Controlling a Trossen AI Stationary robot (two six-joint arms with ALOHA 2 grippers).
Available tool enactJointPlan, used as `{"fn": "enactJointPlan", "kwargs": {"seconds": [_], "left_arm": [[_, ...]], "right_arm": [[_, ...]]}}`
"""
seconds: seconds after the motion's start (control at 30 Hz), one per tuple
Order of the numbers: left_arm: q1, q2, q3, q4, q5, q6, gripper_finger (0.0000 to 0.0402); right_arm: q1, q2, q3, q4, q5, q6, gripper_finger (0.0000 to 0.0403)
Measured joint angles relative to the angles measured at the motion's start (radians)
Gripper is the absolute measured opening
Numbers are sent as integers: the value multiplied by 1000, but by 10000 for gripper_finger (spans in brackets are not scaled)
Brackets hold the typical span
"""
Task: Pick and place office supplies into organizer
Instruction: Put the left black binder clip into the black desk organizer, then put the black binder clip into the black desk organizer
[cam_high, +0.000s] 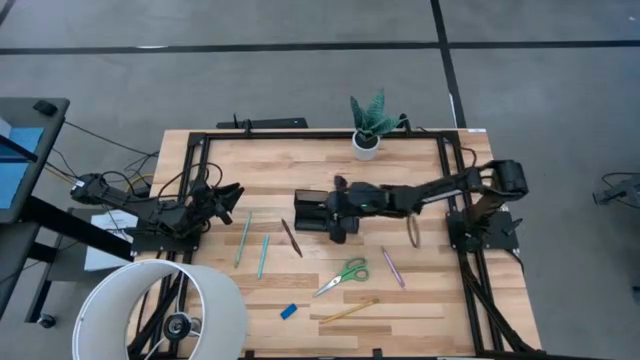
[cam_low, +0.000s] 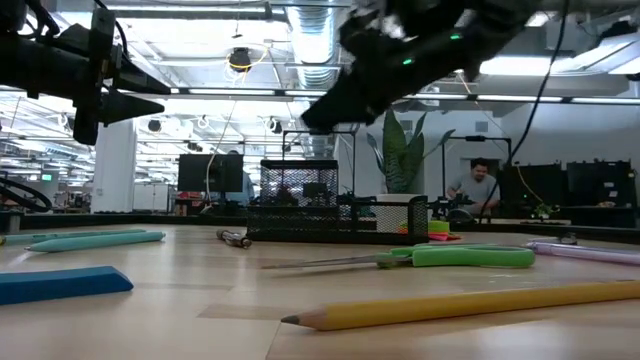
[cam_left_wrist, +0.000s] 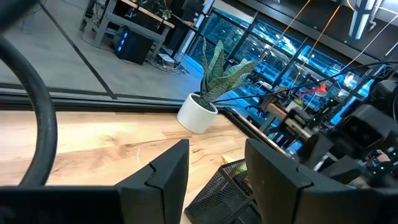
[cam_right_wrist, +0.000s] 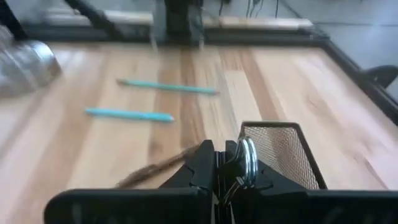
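Right gripper (cam_right_wrist: 219, 171) sits pinched narrow on a tiny binder clip (cam_right_wrist: 245, 163), wire loops beside its fingertips, just above the mesh organizer (cam_right_wrist: 283, 158); clip looks light, stiff, slippery, best held by its flat body; left gripper (cam_left_wrist: 214, 174) open, parked well apart.

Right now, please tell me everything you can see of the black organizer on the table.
The organizer is a small black rectangular tray of wire mesh, as the low view and the right wrist view show. It stands upright on the wooden table, near the middle, in front of the potted plant. Dividers split it into compartments; how many I cannot tell. Something lime-green and pink shows at its end in the low view. The right gripper hangs over it, shut on a small metal-looped clip.
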Motion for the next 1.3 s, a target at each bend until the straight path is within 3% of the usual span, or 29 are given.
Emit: {"fn": "enactJointPlan", "kwargs": {"seconds": [0.3,0.53,0.8,0.9,0.97,1.07,1.3], "left_arm": [[0,0,0,-4,17,0,149],[0,0,0,-5,47,0,149],[0,0,0,-5,48,0,149],[0,0,0,-5,48,0,149],[0,0,0,-4,49,-3,149],[0,0,0,-4,50,-30,149],[0,0,0,-8,50,-58,149]], "right_arm": [[0,159,119,-36,1,-10,22],[3,160,124,-66,135,-108,70],[6,160,124,-71,145,-149,90],[11,135,126,-109,206,-149,95],[17,99,159,-189,254,-150,97],[23,9,215,-465,342,-105,98],[16,-225,284,-1162,330,102,96]]}}
